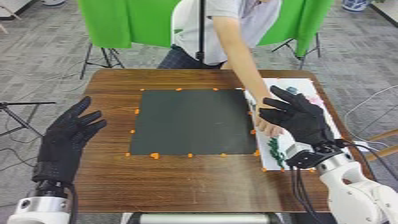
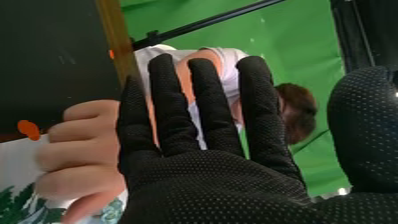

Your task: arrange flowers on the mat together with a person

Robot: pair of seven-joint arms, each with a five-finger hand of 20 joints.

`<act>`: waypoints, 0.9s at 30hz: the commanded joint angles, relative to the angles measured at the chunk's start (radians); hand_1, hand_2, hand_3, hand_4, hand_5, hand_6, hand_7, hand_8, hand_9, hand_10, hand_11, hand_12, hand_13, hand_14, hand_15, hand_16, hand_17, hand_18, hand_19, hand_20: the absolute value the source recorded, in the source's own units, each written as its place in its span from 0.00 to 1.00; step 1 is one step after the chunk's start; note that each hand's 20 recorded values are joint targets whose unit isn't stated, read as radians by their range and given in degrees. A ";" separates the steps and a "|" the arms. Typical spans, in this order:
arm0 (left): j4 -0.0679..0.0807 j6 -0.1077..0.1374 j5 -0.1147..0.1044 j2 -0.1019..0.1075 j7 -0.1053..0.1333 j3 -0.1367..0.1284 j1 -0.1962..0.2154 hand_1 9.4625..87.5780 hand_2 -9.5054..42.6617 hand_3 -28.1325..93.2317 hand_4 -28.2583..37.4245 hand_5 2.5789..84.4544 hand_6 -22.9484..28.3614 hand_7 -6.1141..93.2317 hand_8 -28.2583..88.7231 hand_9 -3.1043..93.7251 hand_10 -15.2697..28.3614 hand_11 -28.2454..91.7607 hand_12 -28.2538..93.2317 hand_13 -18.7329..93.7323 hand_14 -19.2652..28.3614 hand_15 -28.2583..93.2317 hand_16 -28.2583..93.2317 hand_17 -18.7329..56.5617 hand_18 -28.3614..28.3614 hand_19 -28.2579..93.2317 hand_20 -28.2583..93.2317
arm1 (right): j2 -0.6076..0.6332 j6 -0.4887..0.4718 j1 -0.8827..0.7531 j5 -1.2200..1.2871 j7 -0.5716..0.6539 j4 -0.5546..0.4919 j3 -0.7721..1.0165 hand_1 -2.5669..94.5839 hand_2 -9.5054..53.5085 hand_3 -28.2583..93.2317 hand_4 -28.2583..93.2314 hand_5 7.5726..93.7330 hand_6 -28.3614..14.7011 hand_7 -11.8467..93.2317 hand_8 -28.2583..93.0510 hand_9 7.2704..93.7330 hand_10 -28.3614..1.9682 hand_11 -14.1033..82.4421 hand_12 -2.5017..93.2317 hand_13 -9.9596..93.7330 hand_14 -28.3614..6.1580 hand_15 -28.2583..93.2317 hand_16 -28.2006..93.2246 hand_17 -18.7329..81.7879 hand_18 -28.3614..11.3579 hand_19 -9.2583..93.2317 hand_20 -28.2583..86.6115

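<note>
The left hand [image 1: 71, 131] is held at the table's left side, its fingers relaxed and holding nothing. Over the white sheet [image 1: 274, 162] on the right is the right hand [image 1: 302, 120], fingers extended. In the right wrist view the right hand [image 2: 213, 182] has straight fingers and an empty palm. A person's hand [image 1: 267, 126] reaches down onto the sheet beside the right hand; in the right wrist view the person's hand [image 2: 84, 150] has bent fingers above green leaves [image 2: 16, 206]. Green foliage [image 1: 275, 150] lies on the sheet. The dark mat [image 1: 191, 122] carries no flowers.
Orange marks [image 1: 155, 155] edge the mat on the brown wooden table [image 1: 178, 185]. Pinkish and bluish flowers [image 1: 292, 90] lie at the sheet's far end. The person's arm [image 1: 238, 55] crosses the table's far edge. A green cloth [image 1: 124, 22] hangs behind.
</note>
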 commanded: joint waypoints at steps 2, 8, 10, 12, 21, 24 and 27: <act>0.000 0.010 -0.002 -0.005 -0.007 -0.001 0.014 0.12 0.34 0.86 0.00 0.37 0.57 0.20 0.15 0.35 0.79 0.45 0.30 0.35 0.96 0.67 0.14 0.10 0.87 0.63 0.30 | -0.002 0.011 -0.012 0.003 -0.001 -0.009 0.001 0.24 0.27 0.83 0.00 0.43 0.70 0.23 0.14 0.42 0.45 0.24 0.16 0.40 0.26 0.49 0.32 0.21 0.22 0.53 0.37; 0.001 0.010 -0.001 -0.006 -0.009 0.000 0.011 0.13 0.34 0.86 0.00 0.37 0.57 0.20 0.15 0.35 0.79 0.45 0.30 0.35 0.96 0.67 0.14 0.10 0.87 0.63 0.30 | -0.004 0.005 -0.016 0.005 -0.002 -0.008 0.005 0.24 0.27 0.82 0.00 0.43 0.70 0.23 0.14 0.42 0.45 0.24 0.16 0.40 0.26 0.49 0.32 0.21 0.22 0.53 0.37; 0.001 0.009 -0.001 -0.007 -0.012 -0.001 0.009 0.13 0.34 0.86 0.00 0.37 0.57 0.20 0.15 0.35 0.79 0.45 0.30 0.35 0.96 0.67 0.14 0.10 0.87 0.63 0.30 | -0.002 0.009 -0.015 0.006 -0.002 -0.009 0.003 0.24 0.27 0.82 0.00 0.43 0.70 0.23 0.14 0.42 0.45 0.24 0.16 0.40 0.26 0.49 0.32 0.21 0.22 0.53 0.37; 0.002 0.008 0.001 -0.008 -0.013 -0.001 0.008 0.13 0.34 0.86 0.00 0.37 0.57 0.20 0.15 0.35 0.79 0.45 0.30 0.35 0.96 0.67 0.14 0.10 0.87 0.63 0.30 | -0.002 0.010 -0.014 0.007 -0.001 -0.008 0.003 0.24 0.27 0.82 0.00 0.43 0.70 0.23 0.14 0.42 0.45 0.24 0.16 0.40 0.26 0.49 0.32 0.21 0.22 0.53 0.37; 0.002 0.004 0.004 -0.011 -0.017 -0.001 0.007 0.13 0.34 0.86 0.00 0.37 0.57 0.20 0.15 0.35 0.79 0.45 0.30 0.35 0.96 0.67 0.14 0.10 0.87 0.63 0.30 | 0.002 0.016 -0.013 0.009 0.001 -0.009 -0.001 0.24 0.27 0.82 0.00 0.43 0.70 0.23 0.14 0.42 0.45 0.24 0.16 0.40 0.26 0.49 0.32 0.21 0.22 0.53 0.37; 0.004 0.003 0.003 -0.014 -0.019 0.000 0.004 0.13 0.34 0.86 0.00 0.37 0.57 0.20 0.15 0.35 0.79 0.45 0.30 0.35 0.96 0.67 0.14 0.10 0.87 0.63 0.30 | 0.005 0.019 -0.012 0.010 0.001 -0.009 -0.002 0.24 0.28 0.82 0.00 0.43 0.70 0.23 0.14 0.42 0.45 0.24 0.16 0.40 0.26 0.49 0.32 0.21 0.22 0.53 0.37; 0.003 0.000 0.008 -0.015 -0.024 -0.002 0.004 0.13 0.34 0.86 0.00 0.37 0.57 0.20 0.15 0.35 0.79 0.45 0.30 0.35 0.96 0.67 0.14 0.10 0.87 0.63 0.30 | 0.004 0.017 -0.012 0.010 0.001 -0.009 -0.002 0.24 0.28 0.82 0.00 0.43 0.70 0.23 0.14 0.42 0.45 0.24 0.16 0.40 0.26 0.49 0.32 0.22 0.22 0.53 0.37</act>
